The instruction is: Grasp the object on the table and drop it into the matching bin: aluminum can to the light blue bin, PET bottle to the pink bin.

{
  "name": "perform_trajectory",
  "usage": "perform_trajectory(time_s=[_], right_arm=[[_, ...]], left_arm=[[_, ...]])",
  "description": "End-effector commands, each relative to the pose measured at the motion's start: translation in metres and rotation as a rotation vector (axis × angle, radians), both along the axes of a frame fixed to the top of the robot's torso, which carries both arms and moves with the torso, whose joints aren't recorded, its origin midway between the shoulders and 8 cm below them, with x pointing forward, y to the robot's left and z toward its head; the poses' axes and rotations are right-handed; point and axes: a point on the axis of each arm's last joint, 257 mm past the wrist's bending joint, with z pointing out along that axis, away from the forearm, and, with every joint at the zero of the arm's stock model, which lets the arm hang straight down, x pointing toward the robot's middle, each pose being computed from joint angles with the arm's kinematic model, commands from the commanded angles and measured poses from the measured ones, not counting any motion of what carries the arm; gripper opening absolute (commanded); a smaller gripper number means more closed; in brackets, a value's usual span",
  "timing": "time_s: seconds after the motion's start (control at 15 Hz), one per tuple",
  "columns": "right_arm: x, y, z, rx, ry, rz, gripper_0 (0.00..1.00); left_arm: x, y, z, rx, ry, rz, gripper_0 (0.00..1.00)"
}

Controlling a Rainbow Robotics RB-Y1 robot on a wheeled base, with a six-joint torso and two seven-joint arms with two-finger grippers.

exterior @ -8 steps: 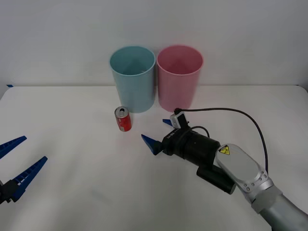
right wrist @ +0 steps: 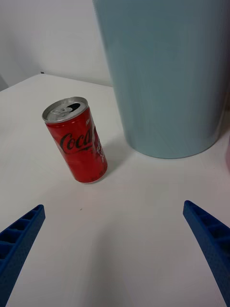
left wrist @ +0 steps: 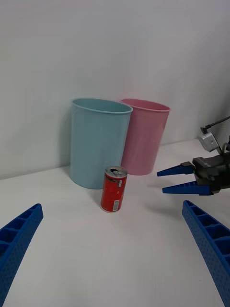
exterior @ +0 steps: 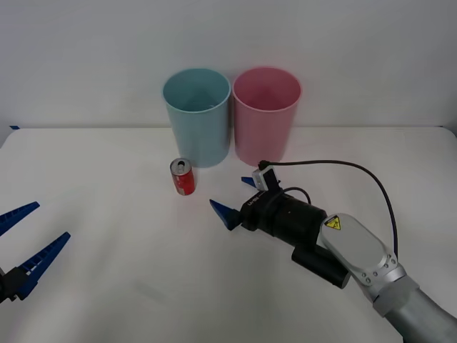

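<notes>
Nothing dropped into a bin yet; task at its early stage. Aluminum can [exterior: 182,177] upright on the white surface [exterior: 107,214], untouched, just in front of the light blue bin [exterior: 197,118], near its left side, close but apart from the wall. Pink bin [exterior: 266,114] directly right of the blue one, almost touching it. Both bins apparently empty, as far as the front view allows to see inside.

Right gripper [exterior: 235,198] low over the surface, to the right of the can and a little nearer, pointed toward it, fingers [right wrist: 209,235] spread wide with nothing between them. In the right wrist view, can [right wrist: 75,139] ahead of the open fingers but off to one side, not centred in the gap.

Left gripper [exterior: 25,239] parked at the near left edge, fingers open and empty, well apart from the can.

Remaining, by judgement: line up on the can, close on it, lift, carry over the light blue bin, release.
</notes>
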Motion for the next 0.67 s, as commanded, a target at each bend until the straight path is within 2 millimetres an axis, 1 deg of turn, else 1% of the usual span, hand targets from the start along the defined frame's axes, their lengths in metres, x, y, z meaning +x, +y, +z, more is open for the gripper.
perform_trajectory(time_s=[0.07, 0.67], right_arm=[[0.0, 0.0, 0.0, 0.0, 0.0, 0.0, 1.0], [0.0, 0.0, 0.0, 0.0, 0.0, 0.0, 1.0]], left_arm=[[0.0, 0.0, 0.0, 0.0, 0.0, 0.0, 1.0], [0.0, 0.0, 0.0, 0.0, 0.0, 0.0, 1.0]])
